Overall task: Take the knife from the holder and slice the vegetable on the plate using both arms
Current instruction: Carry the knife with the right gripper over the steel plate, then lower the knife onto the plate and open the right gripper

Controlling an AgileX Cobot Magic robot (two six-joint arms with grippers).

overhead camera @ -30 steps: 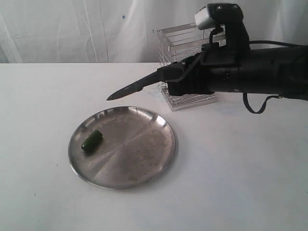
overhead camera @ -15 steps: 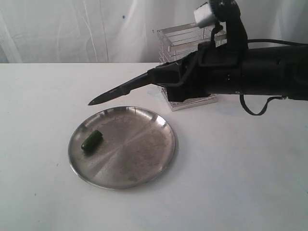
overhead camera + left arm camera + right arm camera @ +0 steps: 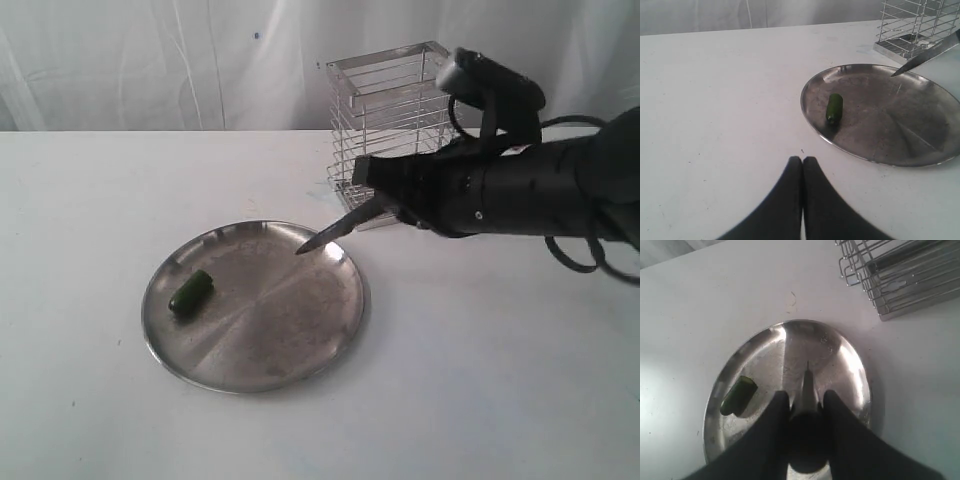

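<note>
The knife (image 3: pixel 340 228) is clamped by its handle between the fingers of the right gripper (image 3: pixel 805 410). Its blade slopes down and away from the gripper, with the point hanging just over the far rim of the plate (image 3: pixel 330 355), not touching the metal as far as the exterior view shows. The right arm (image 3: pixel 530 185) reaches in low from the counter's right edge, almost level, its wrist dipped toward the plate. The wire holder (image 3: pixel 390 125) stands upright just behind the gripper, near the counter's back edge.

The vegetable (image 3: pixel 191 292), a short dark green stub, lies on its side on the plate close to the left rim, well apart from the knife tip. The plate sits flat about midway between the front and back edges of the counter (image 3: pixel 500 380).

The left gripper (image 3: pixel 802 172) has its two fingers pressed together on nothing; in the left wrist view it hovers above bare counter, near the plate's rim on the vegetable's side. It does not appear in the exterior view.

Bare counter stretches left of the plate, in front of it, and across the right front corner.
</note>
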